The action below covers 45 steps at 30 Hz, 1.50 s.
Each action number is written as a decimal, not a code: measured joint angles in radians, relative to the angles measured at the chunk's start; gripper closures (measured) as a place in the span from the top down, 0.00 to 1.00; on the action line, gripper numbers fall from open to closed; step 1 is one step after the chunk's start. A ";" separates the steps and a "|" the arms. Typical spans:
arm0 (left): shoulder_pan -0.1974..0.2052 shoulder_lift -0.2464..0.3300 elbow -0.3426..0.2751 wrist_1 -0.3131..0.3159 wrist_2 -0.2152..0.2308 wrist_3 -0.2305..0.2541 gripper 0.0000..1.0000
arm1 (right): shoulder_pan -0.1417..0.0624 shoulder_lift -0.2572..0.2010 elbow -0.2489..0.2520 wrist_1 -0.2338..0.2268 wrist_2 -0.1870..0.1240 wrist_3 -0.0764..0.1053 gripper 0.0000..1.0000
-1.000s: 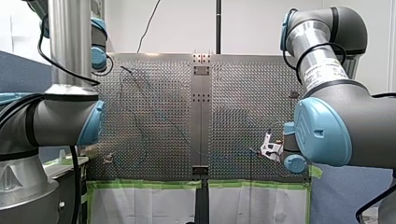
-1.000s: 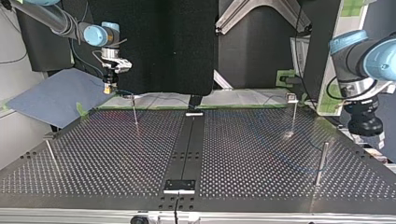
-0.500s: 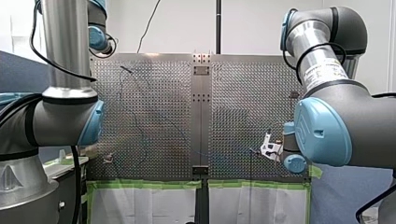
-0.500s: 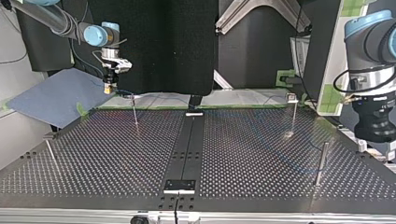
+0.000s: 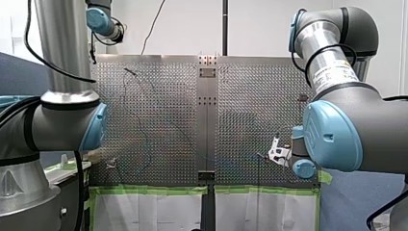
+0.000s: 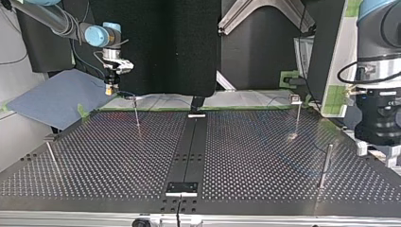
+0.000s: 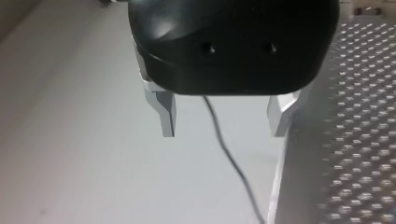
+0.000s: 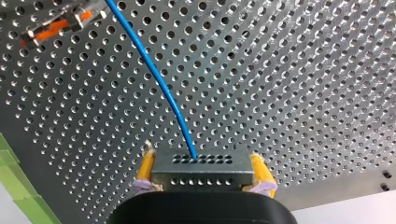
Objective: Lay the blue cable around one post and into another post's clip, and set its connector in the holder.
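**Connector (image 8: 201, 175) gripped, routing yet to come**
My right gripper (image 8: 203, 161) had its fingers pinching the connector, blue cable (image 8: 159, 79) trailing loose over the bench (image 8: 289, 70). My left gripper (image 7: 224, 123) hung spread, empty, off the bench edge. Wrapping, clipping and seating looked undone.

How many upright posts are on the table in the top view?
4: left-edge post, back-left post, back-right post, dark near-right post. Others may be hidden.

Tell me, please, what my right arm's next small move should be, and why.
Probably ease the right gripper down toward the table: its jaws hold the connector above it, the blue cable runs toward a clip, and the left gripper is open, empty.
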State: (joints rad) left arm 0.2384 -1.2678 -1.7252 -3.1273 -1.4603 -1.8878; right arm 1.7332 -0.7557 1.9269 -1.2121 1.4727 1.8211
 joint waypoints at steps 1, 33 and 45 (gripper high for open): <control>-0.006 -0.006 -0.002 -0.008 -0.006 0.001 0.96 | 0.000 0.000 0.000 0.000 0.000 0.000 0.02; -0.103 -0.058 0.040 -0.293 -0.129 0.057 0.96 | 0.001 0.000 0.001 0.001 0.000 0.000 0.02; -0.102 -0.057 0.052 -0.411 -0.110 0.052 0.96 | 0.001 0.000 -0.001 0.002 0.003 0.000 0.02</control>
State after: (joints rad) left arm 0.1360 -1.3245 -1.6728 -3.5384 -1.5701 -1.8360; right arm 1.7342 -0.7557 1.9264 -1.2105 1.4755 1.8210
